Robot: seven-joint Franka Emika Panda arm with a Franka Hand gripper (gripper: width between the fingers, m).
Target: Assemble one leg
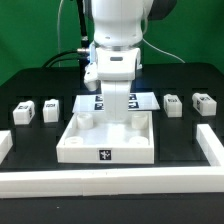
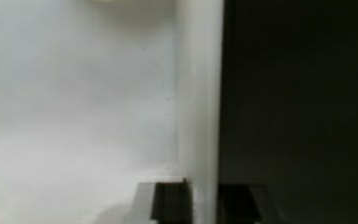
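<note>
Black table [image 1: 35, 145], green backdrop. White robot arm [image 1: 112, 40] reaches down over far half of large white square tray-like piece [image 1: 108, 145]. Pincer [image 1: 117, 110] low there; wrist view shows dark fingertips [image 2: 171, 205] either side of white vertical edge. Opening and grip: nearly closed, holding that edge. Small white plastic tagged blocks lie on table, apart from pincer: leg [image 1: 22, 113], leg [image 1: 50, 107] at exterior view's left of tray; leg [image 1: 172, 104], leg [image 1: 204, 103] at right.

I count four small white plastic rectangular blocks, each with a black-and-white square tag on its top. All sit flat on the black table. On the exterior view's left are the outer left leg [image 1: 22, 113] and the inner left leg [image 1: 50, 107], near each other but apart. On the exterior view's right are the inner right leg [image 1: 173, 104] and the outer right leg [image 1: 204, 103], likewise apart.
</note>
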